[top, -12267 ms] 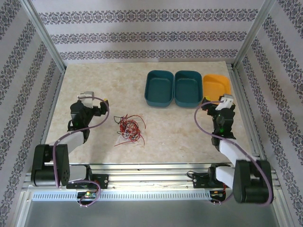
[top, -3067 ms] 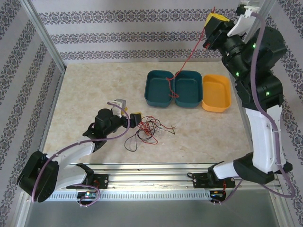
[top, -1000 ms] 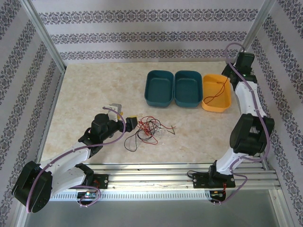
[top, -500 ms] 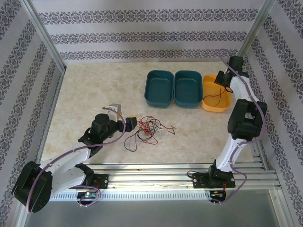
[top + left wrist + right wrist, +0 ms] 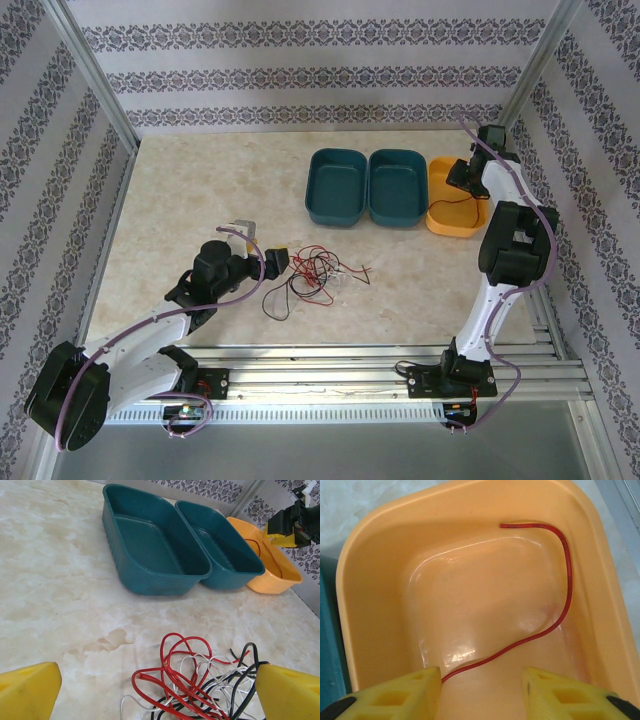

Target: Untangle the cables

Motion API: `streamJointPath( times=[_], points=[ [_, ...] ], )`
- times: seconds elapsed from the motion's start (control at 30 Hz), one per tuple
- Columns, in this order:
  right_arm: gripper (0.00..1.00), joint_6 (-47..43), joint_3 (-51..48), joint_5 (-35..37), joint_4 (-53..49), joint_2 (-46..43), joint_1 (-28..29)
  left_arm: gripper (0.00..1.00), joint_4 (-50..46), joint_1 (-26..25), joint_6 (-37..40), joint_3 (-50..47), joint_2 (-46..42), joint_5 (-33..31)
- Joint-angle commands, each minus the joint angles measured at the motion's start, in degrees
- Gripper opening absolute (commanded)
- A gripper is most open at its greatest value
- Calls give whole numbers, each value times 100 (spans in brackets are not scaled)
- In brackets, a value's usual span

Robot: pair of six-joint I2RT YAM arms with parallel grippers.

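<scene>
The cables (image 5: 310,272) lie as a loose red, black and white tangle on the table's near middle. My left gripper (image 5: 262,250) rests just left of them, open. In the left wrist view the tangle (image 5: 200,680) lies between and ahead of the wide-apart yellow fingers (image 5: 30,692) of my left gripper (image 5: 157,682). One red cable (image 5: 565,595) lies curved inside the orange bin (image 5: 370,580). My right gripper (image 5: 481,677) hangs over that bin with its jaws apart. The cable's near end runs past the left fingertip (image 5: 427,680). From above, the right gripper (image 5: 462,178) is over the orange bin (image 5: 452,228).
Two teal bins (image 5: 335,188) (image 5: 397,186) stand side by side left of the orange bin at the back right. The left wrist view shows the teal bins (image 5: 150,545) (image 5: 225,550) beyond the tangle. The frame posts and patterned walls close in the table.
My right gripper is opening over the orange bin and has sunk a little; the red cable now lies loose in the bin. The left arm has moved in toward the tangle, which has spread out.
</scene>
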Motion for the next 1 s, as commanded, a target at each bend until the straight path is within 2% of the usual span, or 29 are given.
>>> streamJointPath(
  times=[0.0,0.33,0.5,0.67,0.7,0.87,0.97],
  points=[
    [48,49,202,-144,-176,-23,-17,99,-85,25,-98,-5,-89,-74],
    [52,296,146,-222,-436,-729,93,99,-160,32,-189,29,-80,-124],
    [53,651,-581,-175,-214,-1647,415,99,-339,32,-251,216,-24,-126],
    [55,867,-1721,-53,122,-2748,1121,99,-517,26,-242,387,23,-78],
    [58,872,-1924,42,164,-2939,1305,100,-592,32,-236,434,47,-68],
    [98,971,-2918,717,231,-4012,2484,99,-914,31,-288,688,347,6],
    [98,1207,-3392,1082,188,-4506,3183,99,-1126,26,-367,875,590,142]
  ],
)
